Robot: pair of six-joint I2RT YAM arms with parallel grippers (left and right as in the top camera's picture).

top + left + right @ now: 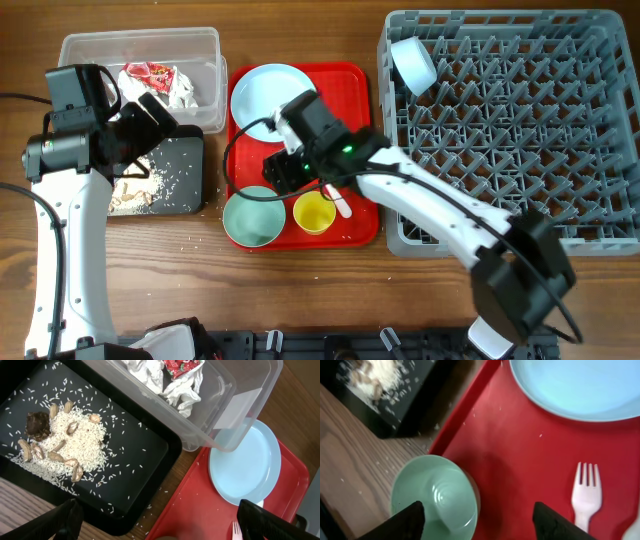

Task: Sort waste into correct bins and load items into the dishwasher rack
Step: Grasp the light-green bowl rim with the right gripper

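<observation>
Red plastic fills my right wrist view: the red tray [520, 460] lies under the right claw [479, 515], which is spread wide with nothing in it. The white plastic fork [587, 492] lies flat on that tray. It is not in the gap but just outside the finger on the view's right. Its tines point up the frame toward the pale blue plate [580, 385], and its handle runs down out of view. That long axis crosses the line between my two fingers, so I judge the wrist already sits at the right angle. What the pick needs is a sideways shift toward the fork, then a descent so the fingers close across the narrow handle.

On the other side, the pale green-blue bowl [435, 497] sits upright at the tray's edge, just beside my other finger. Sliding away from it should keep that finger off its rim.

The left claw [157, 515] is also spread and empty. It hangs over the corner where the black tray [145, 450] of food scraps meets the clear tub [240, 390]. It sees only the fork's tines at the bottom of its frame, so the right arm is the nearer one. The right arm also has the grey rack [520, 130] on its side of the table.
</observation>
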